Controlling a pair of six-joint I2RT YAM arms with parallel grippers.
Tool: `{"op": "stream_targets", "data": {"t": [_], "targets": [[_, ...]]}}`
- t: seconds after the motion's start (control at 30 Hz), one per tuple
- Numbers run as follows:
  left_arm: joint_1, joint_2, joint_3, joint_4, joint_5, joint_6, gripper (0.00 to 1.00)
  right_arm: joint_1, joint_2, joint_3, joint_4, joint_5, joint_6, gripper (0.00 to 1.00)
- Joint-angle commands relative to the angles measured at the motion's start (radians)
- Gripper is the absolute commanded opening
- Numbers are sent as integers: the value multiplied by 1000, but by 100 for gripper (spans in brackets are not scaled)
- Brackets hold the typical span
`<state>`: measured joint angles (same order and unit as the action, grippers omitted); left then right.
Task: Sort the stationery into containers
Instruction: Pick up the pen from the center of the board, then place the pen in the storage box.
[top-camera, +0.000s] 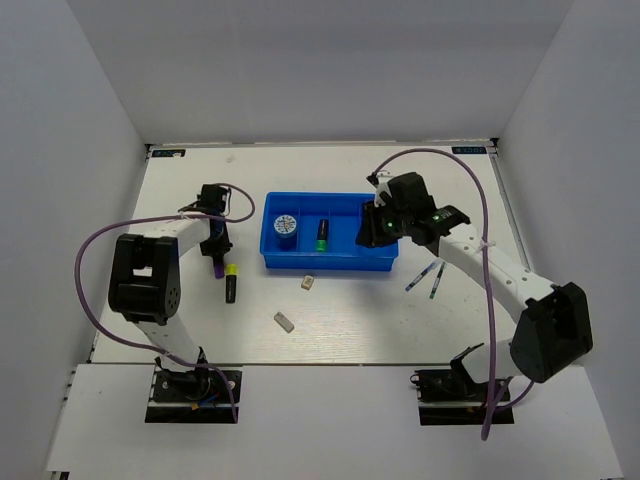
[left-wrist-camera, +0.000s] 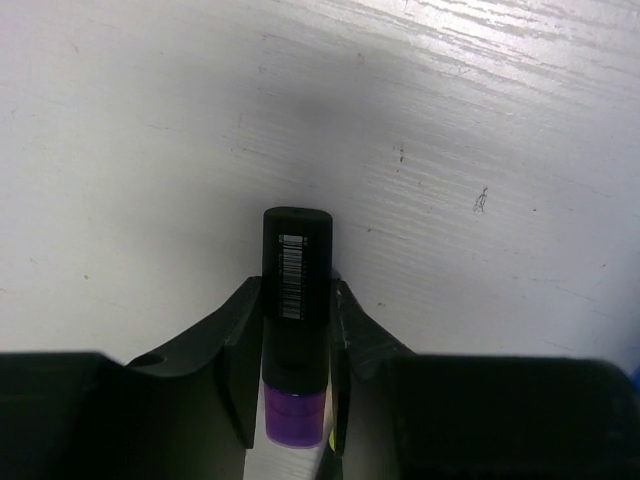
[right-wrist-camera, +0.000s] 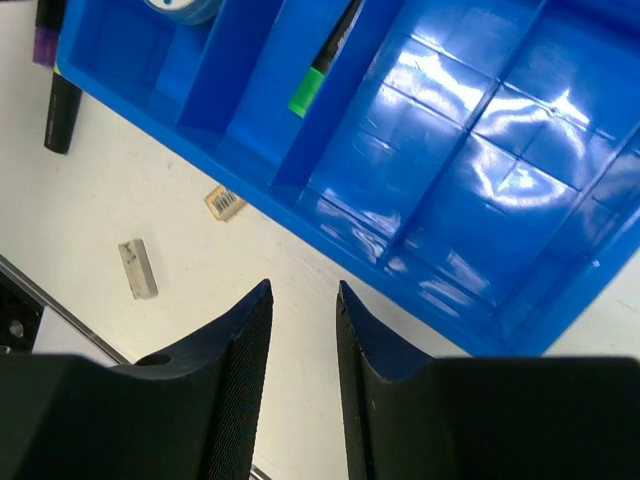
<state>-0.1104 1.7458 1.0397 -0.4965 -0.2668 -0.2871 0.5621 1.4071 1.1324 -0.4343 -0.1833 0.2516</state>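
L gripper (left-wrist-camera: 296, 300) was clamped on a purple-ended marker (left-wrist-camera: 297, 265) left of the tray (top-camera: 330, 262), with bare table (top-camera: 400, 330) ahead. I couldn't tell if it was lifted, and its purple end was part hidden btwn the jaws. A yellow-tipped marker (top-camera: 231, 284) lay just beside. R gripper (right-wrist-camera: 303, 300) hung over the tray's near R edge, jaws narrowly apart w/ nothing between. Disc (top-camera: 285, 225) and green marker (top-camera: 322, 235) sat in separate compartments. Erasers (top-camera: 308, 282) and pens (top-camera: 424, 277) lay outside.

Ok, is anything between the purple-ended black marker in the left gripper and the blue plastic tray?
Nothing visible. Bare table lies between the purple-ended black marker, clamped in the left gripper, and the blue plastic tray. The yellow-tipped marker lies nearer the bases, off that line.
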Motion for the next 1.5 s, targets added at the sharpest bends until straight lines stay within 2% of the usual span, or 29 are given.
{"op": "stream_targets", "data": {"t": [0.0, 0.1, 0.17, 0.23, 0.27, 0.37, 0.4, 0.43, 0.63, 0.87, 1.13, 1.17, 1.27, 1.3, 1.33, 1.47], "targets": [[5, -48, -12, -16, 5, -1, 9, -11, -63, -28, 23, -22, -43, 36], [6, -109, 2, -33, 29, -15, 7, -19, -92, -72, 14, -48, -180, 47], [6, -186, 17, -40, 79, -37, 5, -21, -117, -107, -4, -54, -277, 60], [-5, -265, 22, -42, 116, -58, 4, -27, -137, -125, -20, -65, -314, 58], [-12, -284, 23, -42, 136, -69, 3, -33, -143, -144, -26, -74, -366, 42], [-52, -386, 17, -34, 188, -95, 1, -44, -186, -192, -38, -110, -428, 9], [-84, -397, 17, -33, 213, -106, 1, -45, -197, -200, -28, -117, -439, 0], [-95, -426, 14, -27, 225, -113, 1, -50, -209, -212, -20, -114, -455, 0], [-248, -436, 54, 52, 311, -175, 1, -82, -232, -220, -3, -15, -457, 0], [-385, -280, 215, 113, 305, -192, 1, -88, -240, -220, 0, -10, -448, 0], [-434, -59, 345, 165, 232, -199, 5, -100, -264, -226, 6, -21, -440, 0], [-445, -43, 352, 164, 225, -201, 9, -102, -264, -226, 8, -25, -440, 5], [-453, 12, 390, 159, 195, -205, 11, -105, -260, -229, 9, -34, -446, 24], [-457, 23, 396, 154, 189, -205, 16, -105, -258, -229, 11, -33, -446, 27], [-460, 47, 404, 153, 186, -207, 16, -106, -254, -226, 5, -36, -448, 31], [-466, 98, 457, 124, 167, -199, 27, -113, -252, -227, 3, -50, -442, 34]]}}
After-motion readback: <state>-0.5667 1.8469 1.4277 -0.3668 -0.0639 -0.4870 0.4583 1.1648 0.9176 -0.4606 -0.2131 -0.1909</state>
